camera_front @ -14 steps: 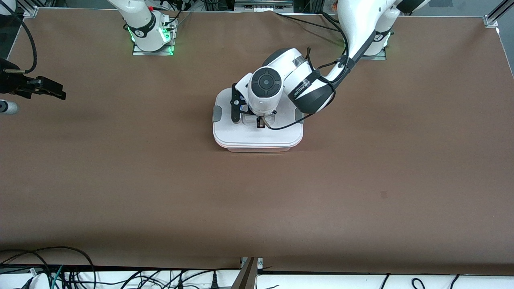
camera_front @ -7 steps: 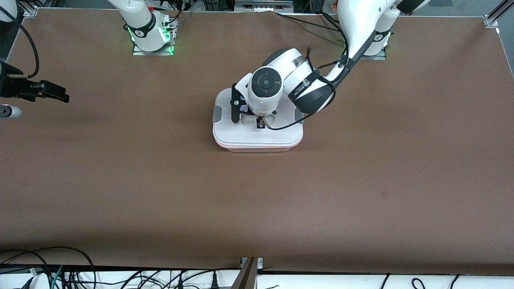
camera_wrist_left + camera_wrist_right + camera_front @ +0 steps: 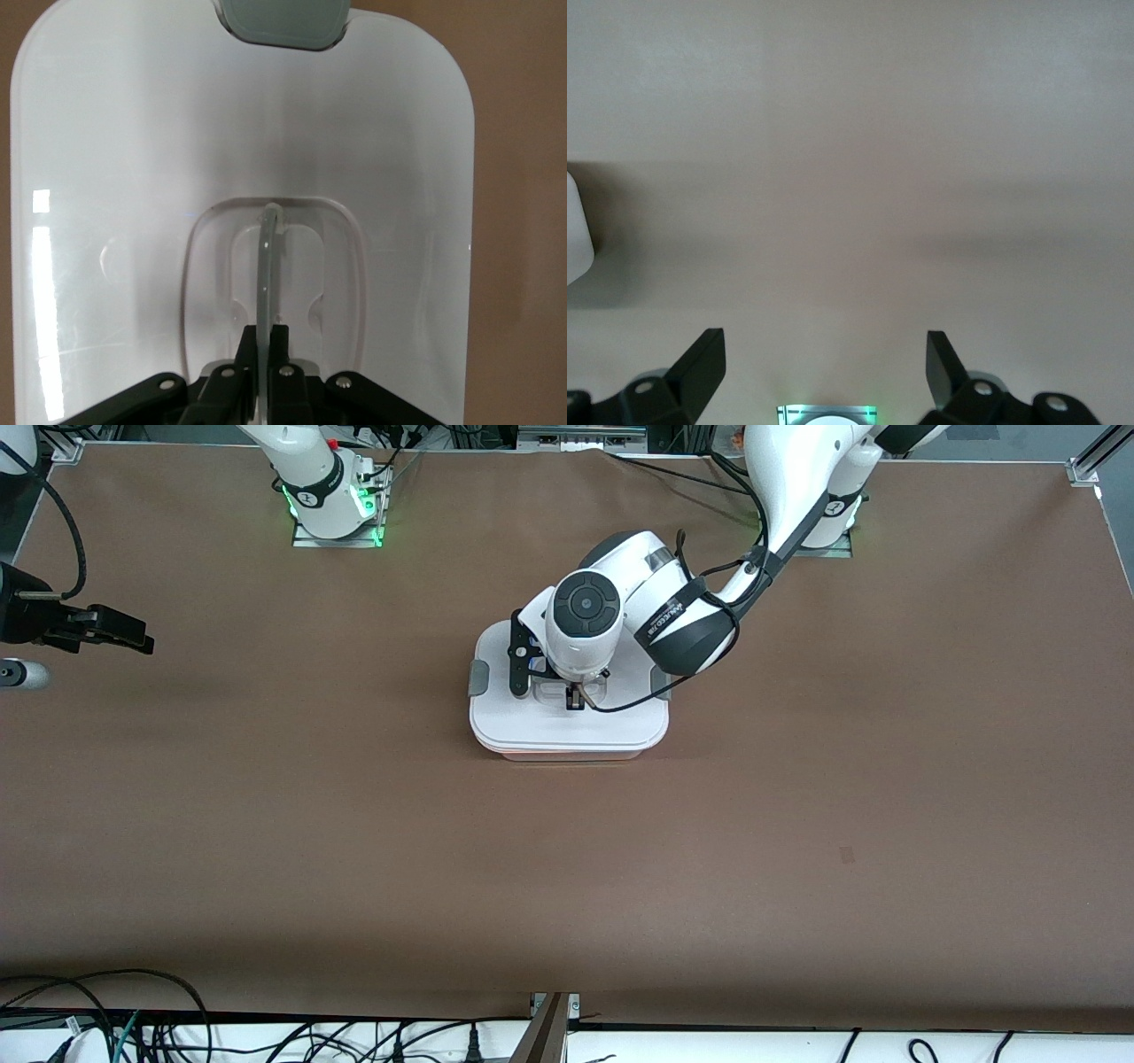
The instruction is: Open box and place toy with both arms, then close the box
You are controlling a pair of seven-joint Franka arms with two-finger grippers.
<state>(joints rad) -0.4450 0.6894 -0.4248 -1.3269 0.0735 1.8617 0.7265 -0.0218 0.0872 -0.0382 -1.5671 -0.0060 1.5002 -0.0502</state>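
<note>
The box (image 3: 567,755) stands mid-table, its white lid (image 3: 567,726) on it and grey clips (image 3: 478,677) at both ends. My left gripper (image 3: 576,695) is down on the lid's middle. In the left wrist view it (image 3: 267,332) is shut on the clear upright handle (image 3: 268,257) in the lid's recess, with the lid (image 3: 133,177) and one grey clip (image 3: 282,18) showing. My right gripper (image 3: 133,638) is open and empty, held over the table's edge at the right arm's end; in the right wrist view it (image 3: 824,354) shows mostly bare table. The toy is out of view.
The brown table (image 3: 354,824) spreads wide round the box. The arm bases (image 3: 332,505) stand along the table's edge farthest from the front camera. Cables (image 3: 133,1027) lie along the table's edge nearest the front camera. A white object (image 3: 576,230) shows at the right wrist view's edge.
My right gripper has shifted slightly toward the box and a little lower in the front view. My left gripper stays shut on the lid's handle, and the box has not visibly moved.
</note>
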